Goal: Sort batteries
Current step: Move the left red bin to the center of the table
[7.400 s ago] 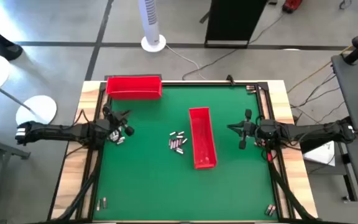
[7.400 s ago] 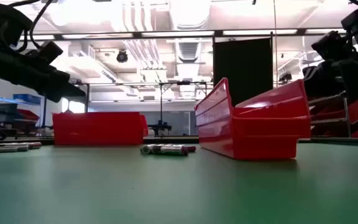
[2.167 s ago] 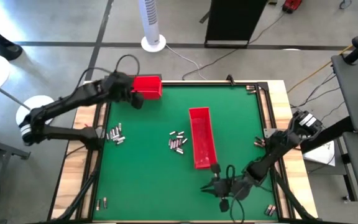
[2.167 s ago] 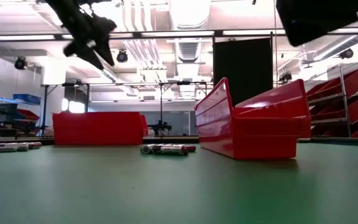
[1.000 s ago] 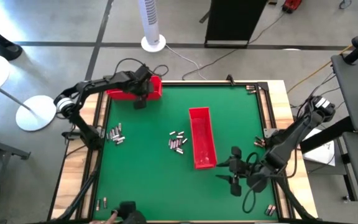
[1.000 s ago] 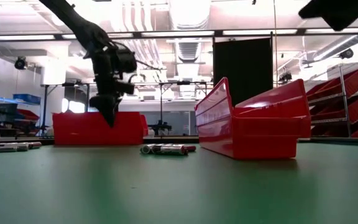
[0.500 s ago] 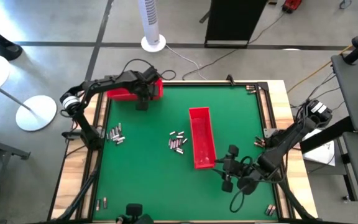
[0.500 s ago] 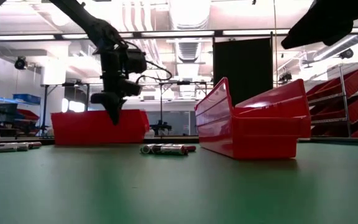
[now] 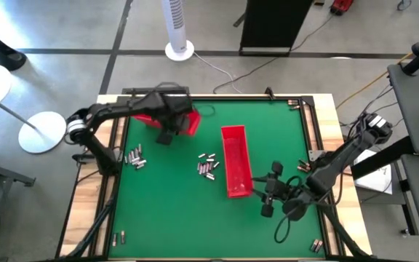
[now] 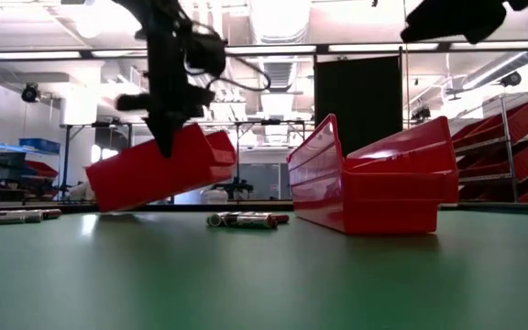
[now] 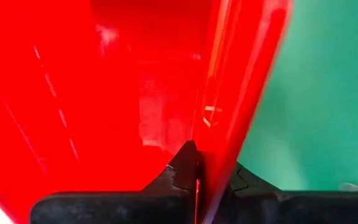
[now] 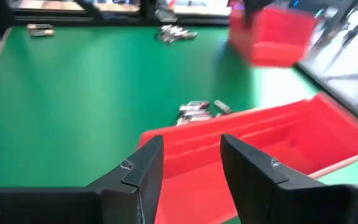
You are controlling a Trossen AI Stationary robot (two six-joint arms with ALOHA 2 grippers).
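The left gripper (image 9: 167,125) is clamped on the wall of a red tray (image 9: 182,118); in the left wrist view its two dark fingers (image 11: 182,171) pinch the thin red wall (image 11: 241,93) between them. In the low view that tray (image 10: 159,169) hangs tilted, one end lifted clear of the green table (image 10: 264,284), with the gripper (image 10: 166,137) above it gripping its upper edge. From above it sits near the table's far left corner.

The right gripper (image 9: 268,195) hovers just beside the near end of the second red tray (image 9: 236,160), which lies lengthwise in the middle of the table (image 9: 173,211). Its fingers (image 12: 142,168) stand apart, holding nothing, with the tray's rim (image 12: 253,143) just beyond the tips.

No writing or labels can be read on either tray.

The batteries lie in two main groups. One cluster (image 9: 207,165) rests on the table just left of the middle tray, between the two grippers and touching neither; the right wrist view shows it (image 12: 197,110) beyond that tray. Another cluster (image 9: 134,157) lies near the left edge, nearer than the lifted tray. A few more (image 9: 119,236) sit at the near left corner and others (image 9: 316,246) at the near right corner.
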